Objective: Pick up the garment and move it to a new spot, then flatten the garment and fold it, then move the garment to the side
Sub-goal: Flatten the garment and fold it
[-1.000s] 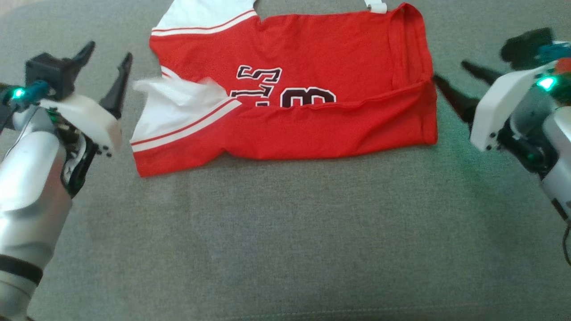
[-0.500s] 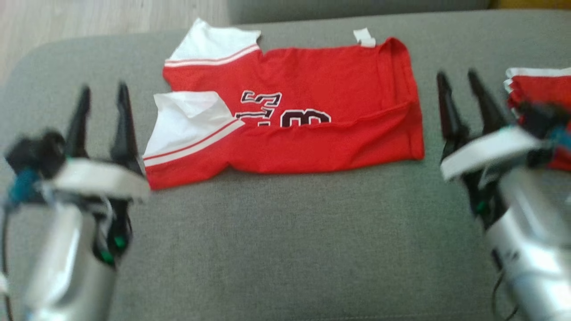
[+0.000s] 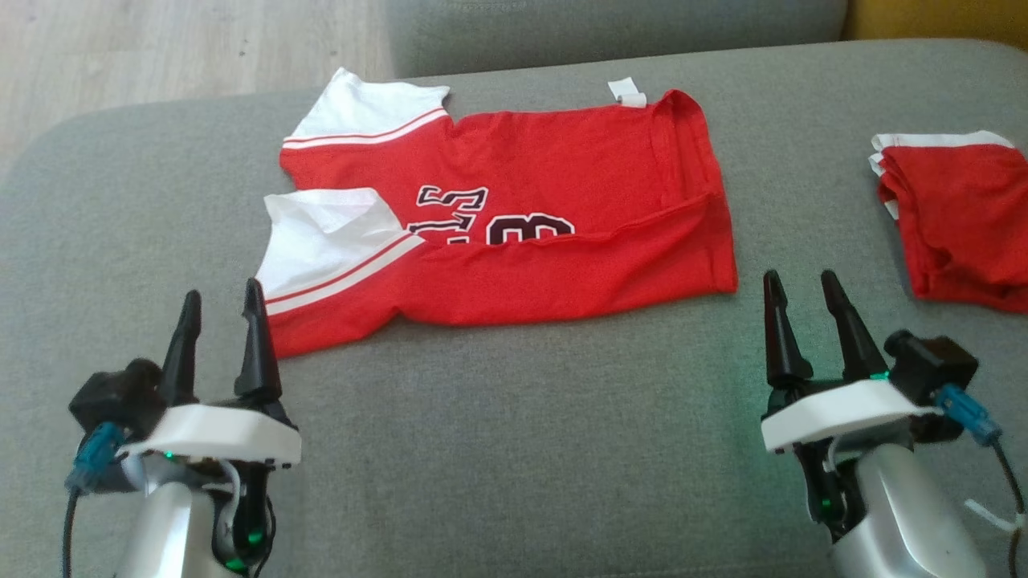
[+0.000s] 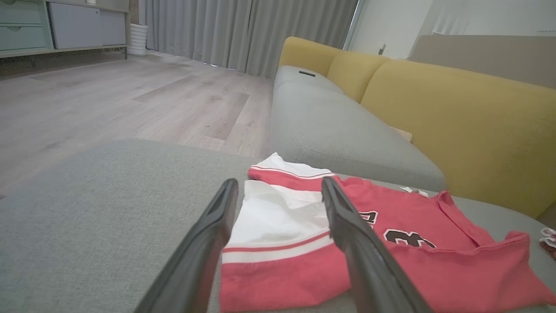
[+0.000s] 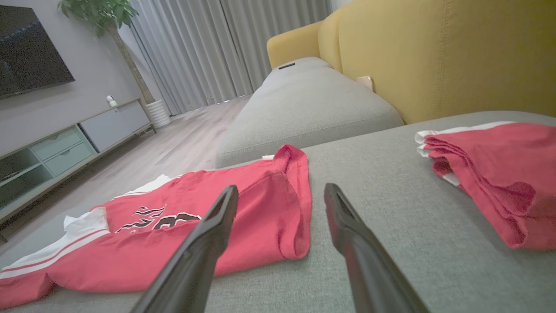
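My left gripper (image 3: 222,291) at seven o'clock and right gripper (image 3: 801,275) at four o'clock both stand wide open, holding nothing. The red jersey (image 3: 546,217) lies half-folded at twelve o'clock, with its sleeve corner just beside my left fingers. Bare grey cushion (image 3: 514,449) runs from its near hem to six o'clock. The cushion's rounded edge meets wooden floor (image 3: 161,48) at ten o'clock. There are two red garments: the second, a folded pile (image 3: 956,233), sits at two o'clock.

Open right tool (image 5: 280,188) over grey fabric sofa (image 5: 391,261).
At left a red white-sleeved jersey (image 5: 243,217), at right a folded red cloth pile (image 5: 499,174).
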Robot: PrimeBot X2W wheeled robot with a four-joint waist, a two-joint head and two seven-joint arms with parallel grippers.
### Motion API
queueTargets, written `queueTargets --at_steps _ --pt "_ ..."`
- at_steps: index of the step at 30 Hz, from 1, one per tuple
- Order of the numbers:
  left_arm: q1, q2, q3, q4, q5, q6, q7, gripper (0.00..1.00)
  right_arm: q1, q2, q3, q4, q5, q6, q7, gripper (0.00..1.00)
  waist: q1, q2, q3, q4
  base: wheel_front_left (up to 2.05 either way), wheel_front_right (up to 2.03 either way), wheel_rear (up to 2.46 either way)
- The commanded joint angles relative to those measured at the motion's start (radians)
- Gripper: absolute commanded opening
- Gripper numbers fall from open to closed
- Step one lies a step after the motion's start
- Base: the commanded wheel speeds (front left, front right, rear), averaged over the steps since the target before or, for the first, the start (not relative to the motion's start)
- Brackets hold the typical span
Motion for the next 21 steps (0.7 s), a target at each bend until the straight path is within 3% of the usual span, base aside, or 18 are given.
queueTargets --at_steps 1,6,21 --pt "-0.031 0.008 0.042 -0.021 0.012 -0.006 -0.005 1.0 -0.025 0.013 0.019 -0.049 -0.008 -0.001 0.005 1.0 0.0 0.0 0.008 -0.006 0.0 0.0 0.0" --pt "-0.059 0.002 0.062 0.065 0.054 -0.016 -0.005 1.0 -0.026 0.015 0.025 -0.098 0.006 -0.001 0.027 1.0 0.0 0.0 0.031 -0.022 0.0 0.0 0.0" --pt "-0.25 0.06 0.066 0.49 0.113 0.057 0.023 1.0 -0.03 0.015 0.051 -0.168 0.013 -0.001 0.054 1.0 0.0 0.0 0.105 -0.063 0.0 0.0 0.0"
